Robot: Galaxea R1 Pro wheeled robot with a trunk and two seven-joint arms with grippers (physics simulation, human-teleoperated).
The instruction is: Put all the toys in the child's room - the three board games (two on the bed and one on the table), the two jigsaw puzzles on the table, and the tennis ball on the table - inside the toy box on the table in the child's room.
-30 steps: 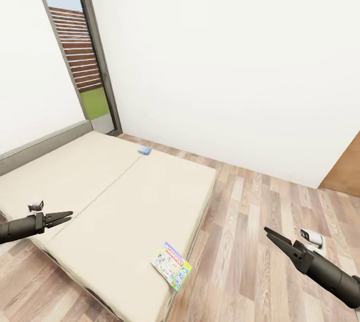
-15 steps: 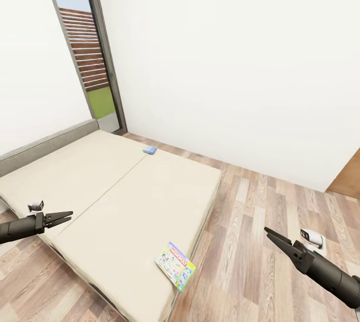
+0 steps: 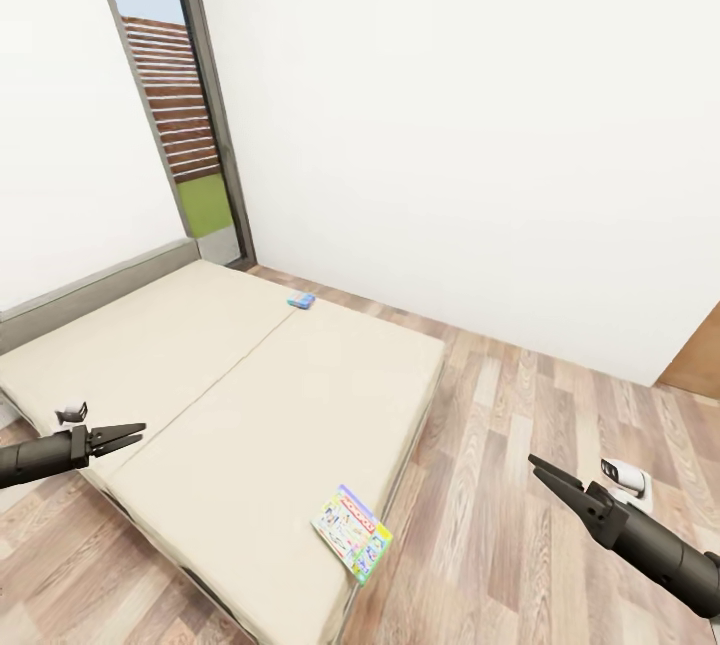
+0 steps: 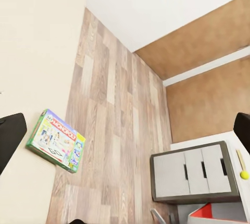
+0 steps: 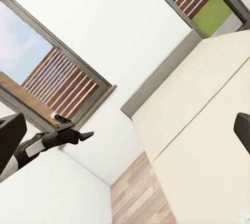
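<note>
The bed (image 3: 250, 395) with its beige cover lies low ahead of me. Two board games rest on it: the green-edged Monopoly box (image 3: 352, 533) at the near right corner, and a small blue box (image 3: 300, 302) at the far edge. The left wrist view shows the Monopoly box (image 4: 54, 140) at the mattress edge, and a small yellow-green tennis ball (image 4: 244, 174) on a pale surface above a grey cabinet. My left gripper (image 3: 133, 436) hovers open over the bed's near left side. My right gripper (image 3: 535, 466) hangs open over the floor, right of the bed. Both are empty.
Wood-plank floor (image 3: 520, 485) runs along the bed's right side. A tall dark-framed window (image 3: 175, 115) stands behind the grey headboard (image 3: 90, 290). A brown door (image 3: 697, 355) shows at the far right. A grey cabinet (image 4: 192, 173) and something red (image 4: 216, 214) sit off the bed's foot.
The whole picture has slid slightly to the right, so the camera has turned a little. Both arms keep the same pose, and the games lie where they were.
</note>
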